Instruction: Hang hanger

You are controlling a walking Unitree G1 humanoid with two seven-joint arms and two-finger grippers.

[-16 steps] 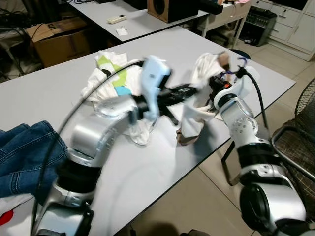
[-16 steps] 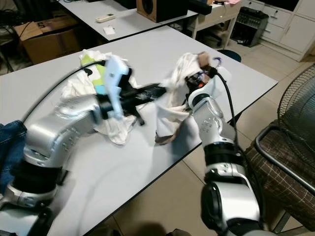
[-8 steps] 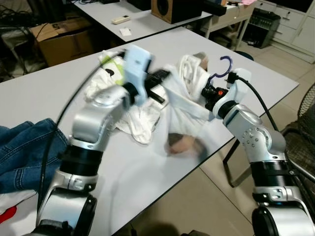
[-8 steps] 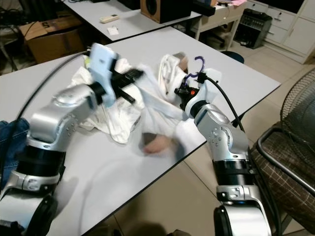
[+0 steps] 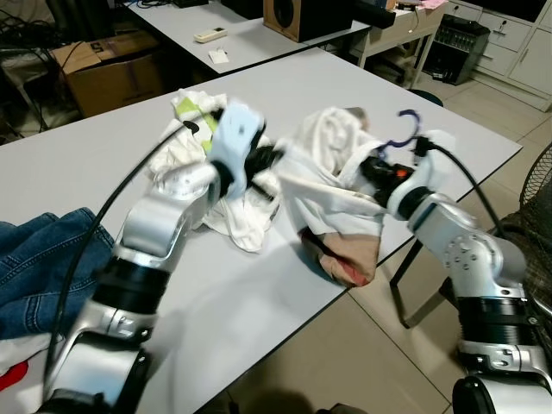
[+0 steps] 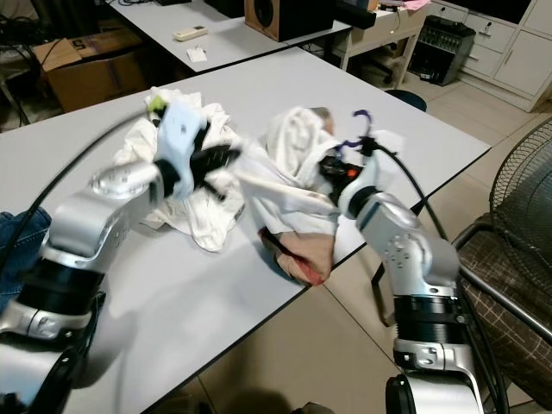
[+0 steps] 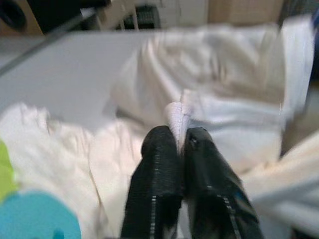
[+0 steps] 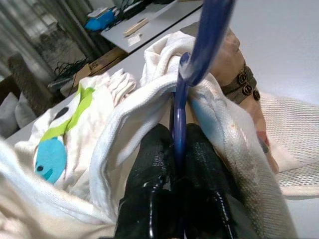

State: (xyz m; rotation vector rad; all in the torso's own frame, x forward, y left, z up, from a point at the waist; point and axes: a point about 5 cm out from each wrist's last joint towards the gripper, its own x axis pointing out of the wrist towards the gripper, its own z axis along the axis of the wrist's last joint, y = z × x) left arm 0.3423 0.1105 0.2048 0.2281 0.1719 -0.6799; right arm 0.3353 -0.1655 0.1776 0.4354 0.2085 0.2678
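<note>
A purple hanger (image 5: 404, 129) pokes its hook out of a white garment (image 5: 332, 168) bunched over the grey table (image 5: 86, 172). My right gripper (image 8: 174, 149) is shut on the hanger's neck (image 8: 178, 109), held just above the table's right edge. My left gripper (image 7: 180, 137) is shut on a fold of the white garment (image 7: 219, 124), pulling it left from the middle of the table. A brownish part of the garment (image 5: 349, 254) droops over the table's front edge.
A second white cloth with green and blue print (image 5: 194, 121) lies behind my left arm. Blue jeans (image 5: 43, 267) lie at the near left. A cardboard box (image 5: 108, 73), another table (image 5: 233, 34) and a dark chair (image 6: 509, 267) stand around.
My left gripper has dropped lower and nearer with the white fold. My right gripper and hanger have come slightly nearer, and the garment is now stretched between them, its brown end hanging over the edge.
</note>
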